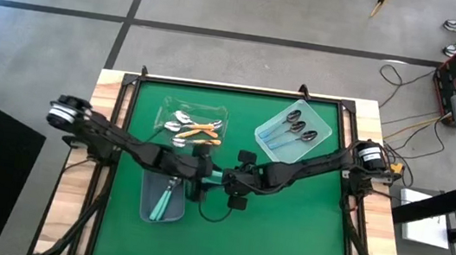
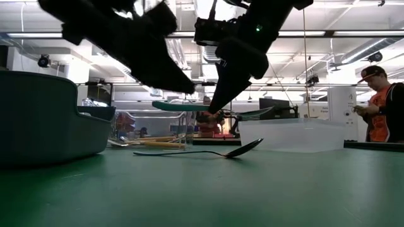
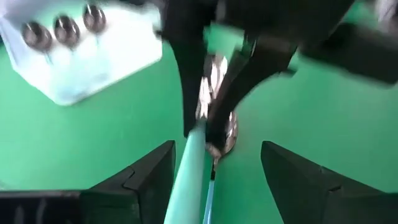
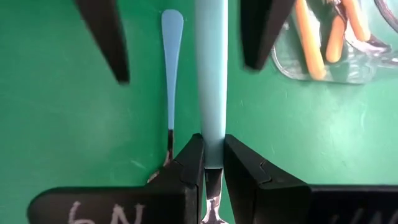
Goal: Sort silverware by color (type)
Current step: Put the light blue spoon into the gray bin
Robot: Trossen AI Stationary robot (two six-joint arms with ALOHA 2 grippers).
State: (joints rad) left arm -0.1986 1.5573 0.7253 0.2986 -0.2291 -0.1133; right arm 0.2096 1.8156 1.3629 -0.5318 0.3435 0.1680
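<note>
While right hand (image 4: 212, 163) grips teal spoon (image 4: 211, 74) mid-mat, left hand (image 3: 214, 168) released around handle

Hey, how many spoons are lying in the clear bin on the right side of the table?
3 blue-handled spoons lie side by side in the clear bin: the far spoon, the middle spoon and the near spoon. None looks hidden.

The green-topped counter (image 1: 285, 230) carries a clear plastic bin (image 1: 295, 132), a second clear bin (image 1: 192, 116), a grey bin (image 1: 163, 201), and one blue-handled metal spoon (image 2: 202, 151) lying loose.
</note>
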